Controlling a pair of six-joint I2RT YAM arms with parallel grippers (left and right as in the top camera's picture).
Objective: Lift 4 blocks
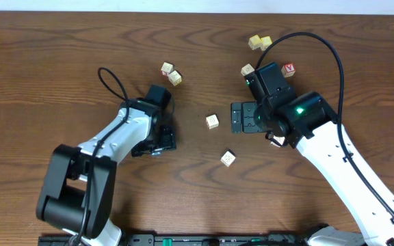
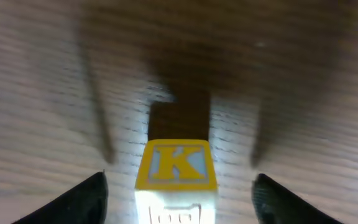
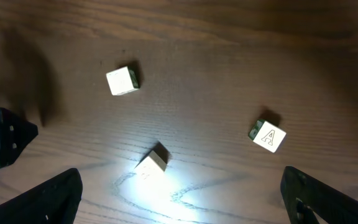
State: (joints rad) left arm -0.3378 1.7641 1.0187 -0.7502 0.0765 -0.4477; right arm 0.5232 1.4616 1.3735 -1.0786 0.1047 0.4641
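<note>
Straddling the K block [image 2: 176, 165] at bottom centre of the frame, the left fingers [image 2: 89, 199] stand apart with a gap on either side, gripping nothing, placed to pinch and lift it, I judge. Wide open and empty, the right fingers [image 3: 48, 199] hang over loose blocks [image 3: 122, 81] on the surface [image 3: 229, 62].

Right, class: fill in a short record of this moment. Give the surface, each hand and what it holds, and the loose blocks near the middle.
surface: brown wooden table
left hand: open, a finger on either side of the K block, gaps on both sides
K block: standing on the table, yellow K face up
right hand: open, holding nothing
centre block: just left of the right hand, apart from it
lower block: lying alone, untouched
also there: yellowish cubes, red-letter cube
</note>
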